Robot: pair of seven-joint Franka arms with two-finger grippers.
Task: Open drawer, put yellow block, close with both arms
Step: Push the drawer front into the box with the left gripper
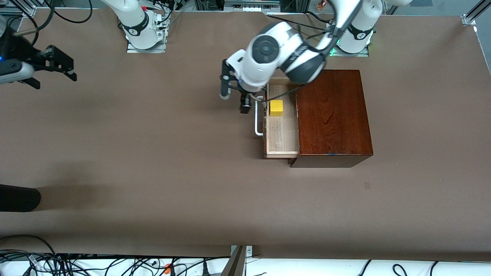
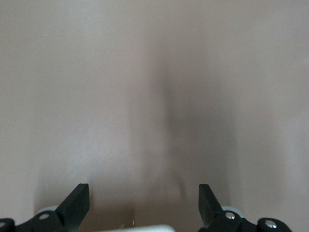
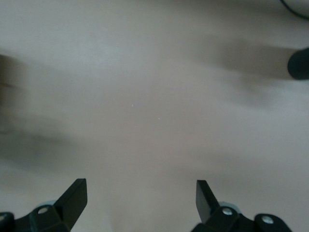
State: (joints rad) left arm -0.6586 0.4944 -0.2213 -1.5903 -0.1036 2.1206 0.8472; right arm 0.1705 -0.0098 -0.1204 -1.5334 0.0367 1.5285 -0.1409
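Observation:
The drawer [image 1: 282, 132] stands pulled out of the dark wooden box [image 1: 332, 115], toward the right arm's end of the table. Its white handle [image 1: 259, 123] faces that way. The yellow block [image 1: 276, 108] lies in the pale tray, near the end farther from the front camera. My left gripper [image 1: 234, 97] hangs open just beside the handle's farther end, holding nothing. In the left wrist view its fingers [image 2: 77, 203] stand wide over bare table, with a sliver of the white handle [image 2: 140, 228] at the edge. My right gripper [image 1: 55, 81] is moving, open, at the table's right-arm end [image 3: 141, 191].
The brown table [image 1: 153, 153] stretches between the two grippers. A black rounded object [image 1: 19, 197] juts in at the right arm's end, nearer the front camera, and shows in the right wrist view [image 3: 299, 63]. Cables [image 1: 76, 264] run along the nearest edge.

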